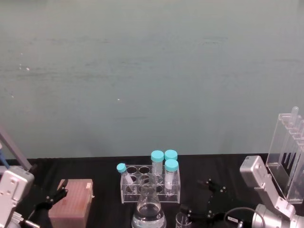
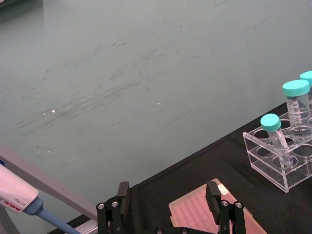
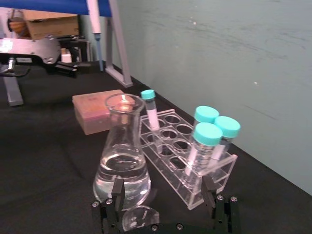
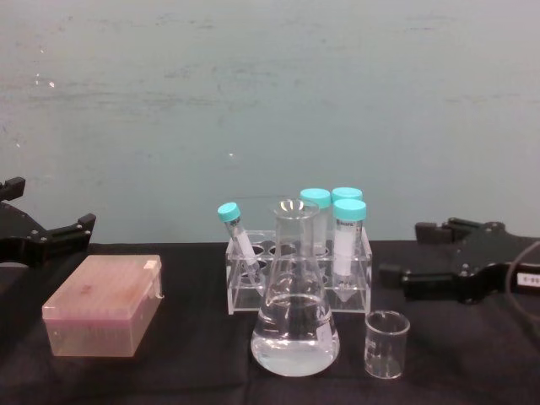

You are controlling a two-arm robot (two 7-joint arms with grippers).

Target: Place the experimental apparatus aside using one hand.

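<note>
The conical glass flask (image 4: 295,314) stands at the table's front centre with clear liquid in its base. The small glass beaker (image 4: 386,342) sits just right of it. A tall clear plastic stand (image 1: 289,156) rises at the far right. My right gripper (image 4: 403,251) hovers open to the right of the flask and beaker, holding nothing. In the right wrist view its left finger overlaps the flask (image 3: 122,156), with the beaker's rim (image 3: 139,217) close below. My left gripper (image 4: 51,207) hangs open at the far left, above the pink box (image 4: 105,316).
A clear rack (image 4: 299,274) with several teal-capped tubes stands right behind the flask. The pink tip box (image 1: 71,204) lies left of it. A pipette (image 2: 14,196) on a grey stand is at the far left. The teal wall closes the back of the black table.
</note>
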